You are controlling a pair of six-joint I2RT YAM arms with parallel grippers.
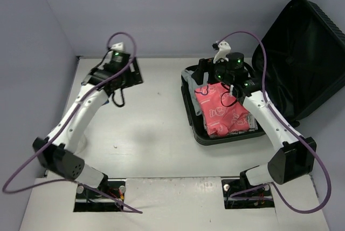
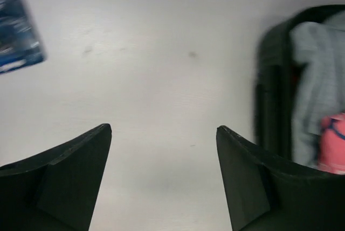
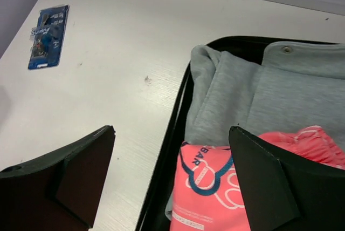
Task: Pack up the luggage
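The black luggage (image 1: 200, 133) lies open on the right of the table, its ribbed lid (image 1: 307, 53) standing up at its right side. In it lie a grey garment (image 3: 242, 96) and, on top, a pink printed pack (image 1: 223, 109). My right gripper (image 3: 171, 129) is open and empty. It hovers over the luggage's left rim (image 3: 173, 144), at its back corner in the top view (image 1: 204, 74). My left gripper (image 2: 163, 128) is open and empty over bare table at the back left (image 1: 128, 74). The luggage rim (image 2: 267, 96) shows at the right of the left wrist view.
A blue carded packet (image 3: 48, 36) lies flat on the table left of the luggage, near my left gripper; it also shows in the left wrist view (image 2: 16, 26). Grey walls close the table at the back and left.
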